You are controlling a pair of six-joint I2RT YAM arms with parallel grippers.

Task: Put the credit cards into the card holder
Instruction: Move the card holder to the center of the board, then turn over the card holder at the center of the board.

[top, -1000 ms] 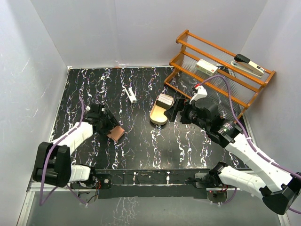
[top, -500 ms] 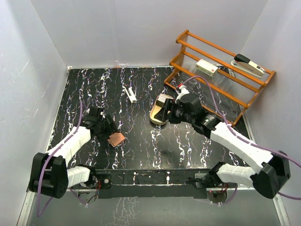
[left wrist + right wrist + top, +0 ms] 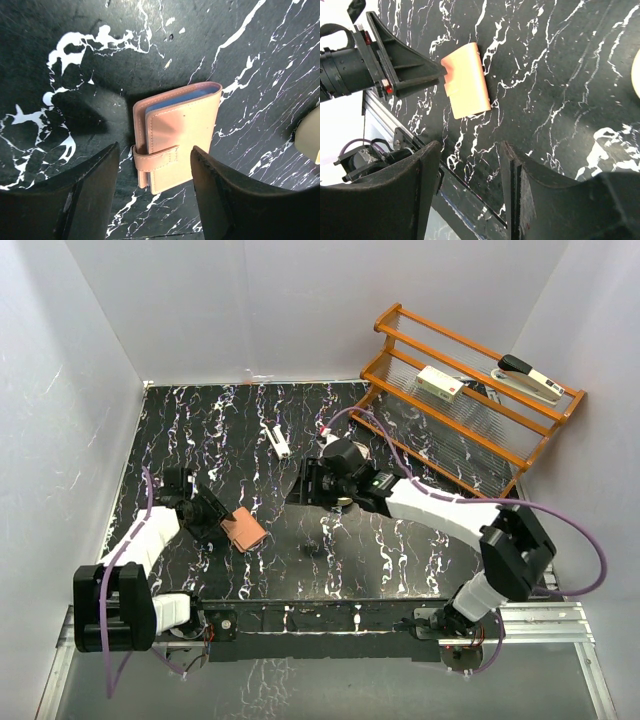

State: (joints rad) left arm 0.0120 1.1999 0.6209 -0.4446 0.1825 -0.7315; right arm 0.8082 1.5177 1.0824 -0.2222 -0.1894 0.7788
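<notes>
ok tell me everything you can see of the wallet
The wallet is a small salmon-pink bifold, leather by the look, with a pale blue inside showing at its rim. It is shut, a side tab wrapped over one edge, and lies flat on the black marbled table, front left. The open left gripper has a finger on either side of it, apparently without touching.

Black white-veined marble table (image 3: pixel 200 420) with closed card holder (image 3: pixel 243 530), small white object (image 3: pixel 277 441) and orange wooden rack (image 3: pixel 470 410).
</notes>
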